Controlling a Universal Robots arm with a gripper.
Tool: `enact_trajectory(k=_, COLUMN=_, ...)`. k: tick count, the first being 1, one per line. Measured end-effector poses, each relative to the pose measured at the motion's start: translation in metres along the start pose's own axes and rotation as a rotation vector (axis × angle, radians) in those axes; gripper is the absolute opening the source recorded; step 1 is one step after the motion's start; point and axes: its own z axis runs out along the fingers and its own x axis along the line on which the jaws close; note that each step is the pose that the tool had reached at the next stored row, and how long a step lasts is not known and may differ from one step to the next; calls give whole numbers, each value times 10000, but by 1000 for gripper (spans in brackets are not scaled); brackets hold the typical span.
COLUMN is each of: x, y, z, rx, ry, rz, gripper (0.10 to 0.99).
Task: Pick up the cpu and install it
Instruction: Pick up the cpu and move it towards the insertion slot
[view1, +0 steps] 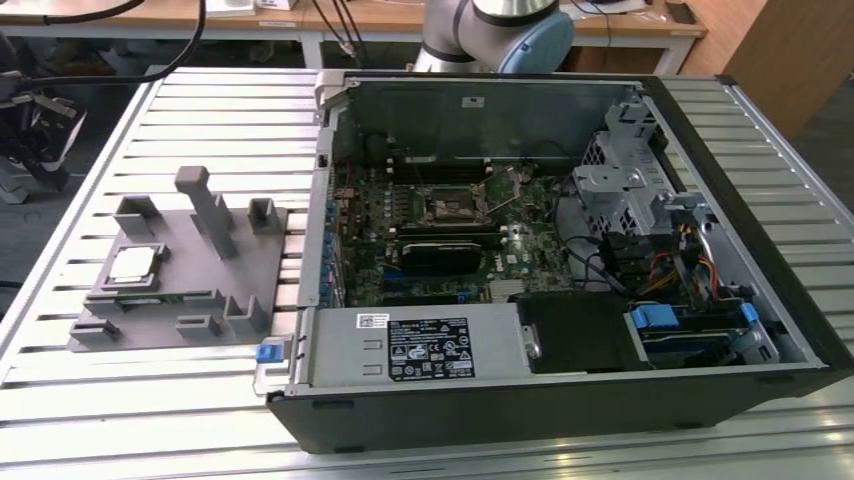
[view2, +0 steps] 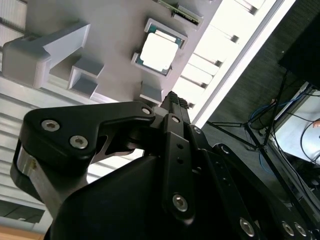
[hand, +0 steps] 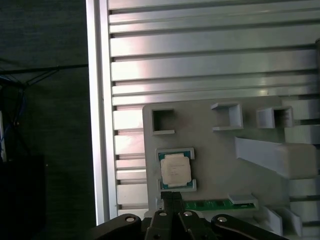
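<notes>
Robotics lab, slatted aluminium bench (view1: 214, 110), open computer case (view1: 561, 412), robot arm (view1: 497, 28)

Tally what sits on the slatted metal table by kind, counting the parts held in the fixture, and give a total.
cpu: 1
green memory stick: 1
grey fixture: 1
open computer case: 1
Total: 4

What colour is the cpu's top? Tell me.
The cpu top is silver-grey, with a thin greenish rim; best in the first wrist view.
</notes>
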Motion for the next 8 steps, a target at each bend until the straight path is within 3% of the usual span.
enact_trajectory(k=8, x=-1, y=-1, z=41, rx=1, ry=0, rz=-9, gripper=106)
